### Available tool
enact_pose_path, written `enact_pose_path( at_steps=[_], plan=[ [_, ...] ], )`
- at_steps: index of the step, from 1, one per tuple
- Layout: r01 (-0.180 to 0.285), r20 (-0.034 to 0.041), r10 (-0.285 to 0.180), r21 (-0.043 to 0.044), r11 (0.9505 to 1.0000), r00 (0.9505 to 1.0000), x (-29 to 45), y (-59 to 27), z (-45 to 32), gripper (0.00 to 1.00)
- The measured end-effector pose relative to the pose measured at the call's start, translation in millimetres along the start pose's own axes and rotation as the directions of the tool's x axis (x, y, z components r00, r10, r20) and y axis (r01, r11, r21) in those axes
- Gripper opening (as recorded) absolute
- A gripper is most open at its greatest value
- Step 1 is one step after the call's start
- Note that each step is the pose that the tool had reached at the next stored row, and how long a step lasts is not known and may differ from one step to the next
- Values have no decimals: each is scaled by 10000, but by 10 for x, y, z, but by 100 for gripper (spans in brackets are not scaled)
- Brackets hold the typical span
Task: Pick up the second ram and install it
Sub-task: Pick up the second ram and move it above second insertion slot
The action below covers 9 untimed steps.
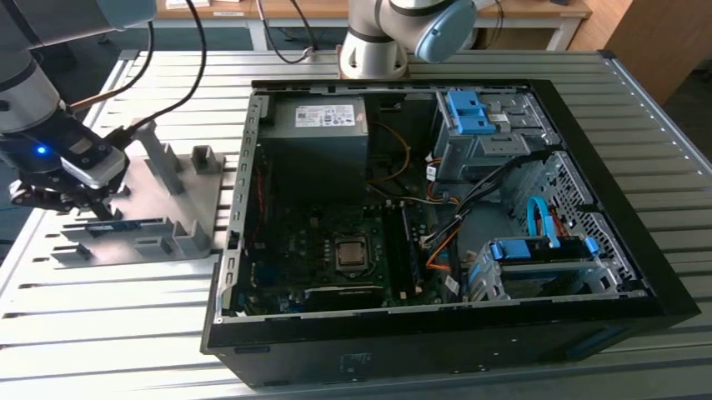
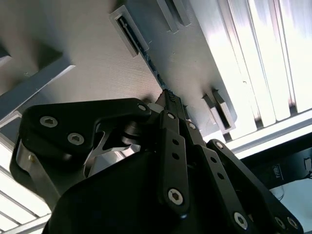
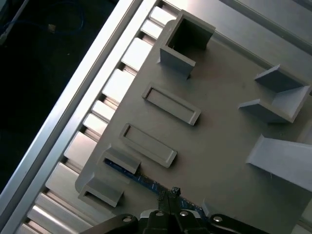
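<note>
The slatted metal bench point(image 1: 112, 333) ran out of the exterior view at the bottom. On it lay one open computer case point(image 1: 445, 346), with two blue brackets point(image 1: 468, 112) inside. The middle of the arm point(image 1: 25, 92) was cut off by the frame. Its base stood at the far side of the case, and its wrist came in at the exterior view's upper left, pointing down over the one grey fixture plate point(image 1: 139, 200), which lay on the bench beside the case.

In the second wrist view the black links of the pincer point(image 2: 169, 97) hid much of that plate point(image 2: 87, 58).

The pincer point(image 3: 173, 191) was drawn almost shut, one tip on either face of the second ram point(image 3: 141, 179) at its upper edge. One ram stood there on its long edge, seated in the plate's point(image 3: 219, 122) holders. Its lower edge was sunk out of sight and one end was hidden behind the pincer in the first wrist view. It showed as a thin blue strip — its chips could not be made out. Just beside it lay two shallow rectangular frames point(image 3: 170, 105).
</note>
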State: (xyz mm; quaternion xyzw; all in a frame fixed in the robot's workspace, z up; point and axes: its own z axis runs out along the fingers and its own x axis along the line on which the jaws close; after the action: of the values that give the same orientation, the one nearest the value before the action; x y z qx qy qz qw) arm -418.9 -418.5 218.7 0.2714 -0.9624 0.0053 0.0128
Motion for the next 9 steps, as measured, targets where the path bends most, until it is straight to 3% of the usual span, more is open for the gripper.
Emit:
enact_pose_path(
  at_steps=[9],
  plan=[
    [548,1,-548,15,9985,9985,0,0,0,10]
  ],
)
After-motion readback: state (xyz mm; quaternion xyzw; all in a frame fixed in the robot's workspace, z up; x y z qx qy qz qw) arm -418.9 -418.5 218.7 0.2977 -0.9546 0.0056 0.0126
